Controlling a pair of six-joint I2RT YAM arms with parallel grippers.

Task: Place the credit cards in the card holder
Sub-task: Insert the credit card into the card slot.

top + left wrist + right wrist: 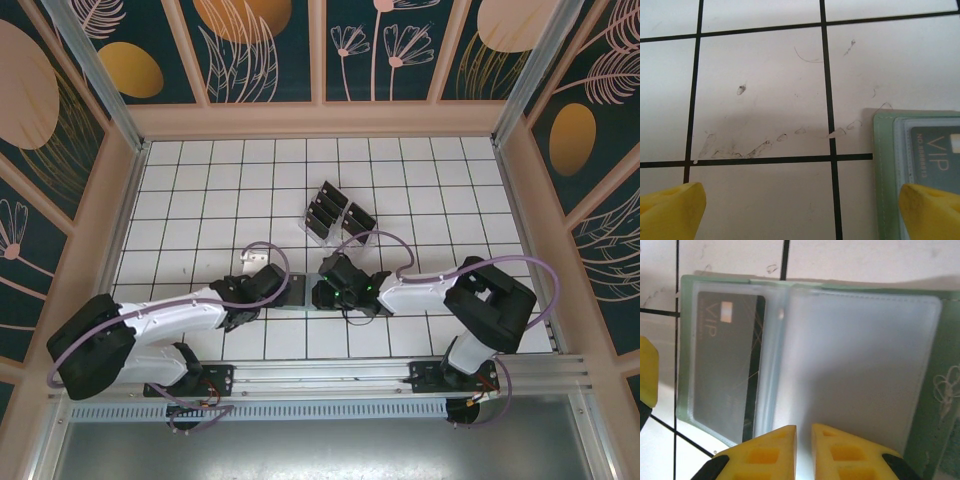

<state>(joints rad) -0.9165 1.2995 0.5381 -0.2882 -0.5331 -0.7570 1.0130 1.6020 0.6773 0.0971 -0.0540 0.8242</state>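
**Right gripper** point(804, 432): the yellow fingers are drawn almost together. They are judged to be pinched on the near lip of a clear inner pocket.

**Left gripper** point(801, 196): the yellow fingers are spread wide and nothing is gripped. One tip is seen over the holder's edge.

**Sage-green soft bifold card holder** point(860, 355): laid open flat on the white gridded table point(200, 190), between the two grippers. It is judged light, floppy and slick inside. It is best pinned at its cover edge while a pocket lip is lifted.

**Dark "VIP" credit card** point(725, 365): seated in the left-hand pocket.

**Remaining near-black thin credit cards** point(330, 205): stood in a clear acrylic slotted rack point(352, 235), well beyond the holder. They are judged stiff, thin and slippery, and are to be taken by an exposed edge.
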